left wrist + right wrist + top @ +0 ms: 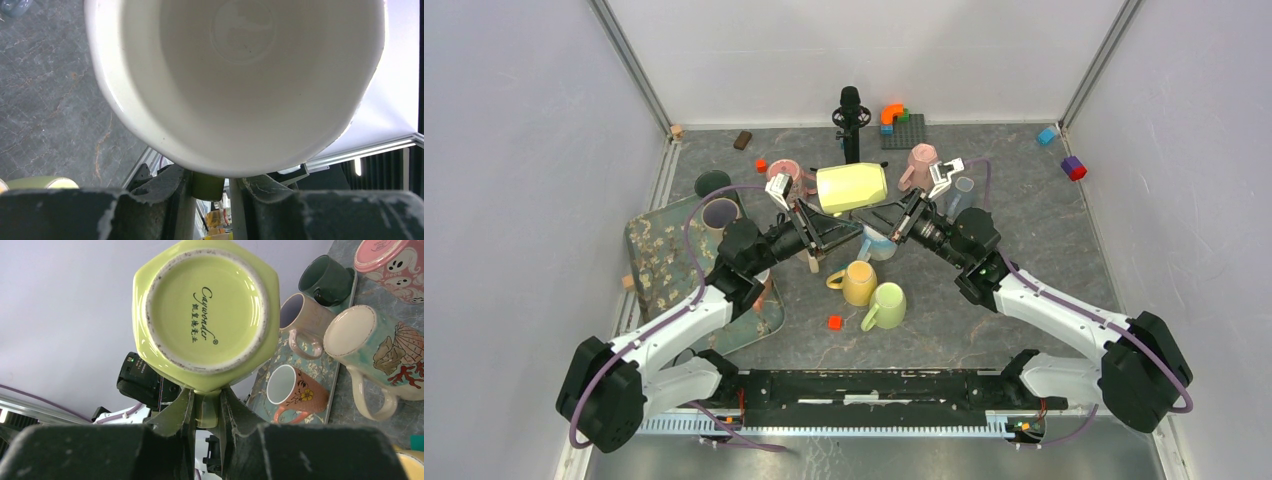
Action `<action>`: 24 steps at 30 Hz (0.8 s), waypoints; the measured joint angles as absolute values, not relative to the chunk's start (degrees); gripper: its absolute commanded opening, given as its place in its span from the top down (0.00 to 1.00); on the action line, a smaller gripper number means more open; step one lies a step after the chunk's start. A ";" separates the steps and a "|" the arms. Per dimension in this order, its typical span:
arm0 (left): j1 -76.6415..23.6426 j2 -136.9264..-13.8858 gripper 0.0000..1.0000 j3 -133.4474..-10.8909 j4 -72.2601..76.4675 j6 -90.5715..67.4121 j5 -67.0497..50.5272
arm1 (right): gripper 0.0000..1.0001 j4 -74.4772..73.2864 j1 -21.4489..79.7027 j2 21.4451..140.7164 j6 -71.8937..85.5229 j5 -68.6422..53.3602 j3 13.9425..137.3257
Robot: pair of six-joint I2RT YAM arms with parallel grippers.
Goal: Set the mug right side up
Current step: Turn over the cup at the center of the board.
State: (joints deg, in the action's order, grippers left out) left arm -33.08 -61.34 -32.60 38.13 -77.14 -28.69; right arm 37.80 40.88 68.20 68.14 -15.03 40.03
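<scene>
The mug [851,187] is yellow-green and six-sided, and it hangs on its side in the air between my two arms. The right wrist view shows its base [205,310]. There my right gripper [207,407] is shut on its handle [207,412]. In the left wrist view the mug's white inside [240,75] faces the camera. The handle [207,186] sits between the fingers of my left gripper [210,182], against one pad, with a thin gap to the other. From above, both grippers [849,228] [882,218] meet under the mug.
A floral tray [659,270] at the left holds several mugs. A yellow mug [859,282] and a green mug [886,305] stand below the held one. A pink mug [919,165], a black stand [851,115] and toy blocks [902,125] are behind. A seashell mug [372,345] stands under my left gripper.
</scene>
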 measured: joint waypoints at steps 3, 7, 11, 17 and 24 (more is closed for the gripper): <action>-33.08 -60.90 0.98 -32.62 37.32 -77.12 -28.62 | 0.91 37.91 40.99 68.20 68.07 -15.07 39.94; -33.08 -58.72 0.98 -33.32 32.47 -75.70 -28.16 | 0.58 37.87 41.32 68.20 67.46 -15.68 39.88; -33.28 -55.92 0.98 -35.81 24.84 -71.50 -26.72 | 0.33 37.17 41.65 68.23 65.08 -16.23 39.88; -33.23 -53.06 0.98 -38.28 11.57 -64.58 -21.85 | 0.20 35.03 41.80 68.31 60.71 -16.49 40.01; -33.23 -50.41 0.98 -44.51 -6.46 -56.23 -12.47 | 0.14 29.26 41.80 67.88 56.69 -15.40 40.32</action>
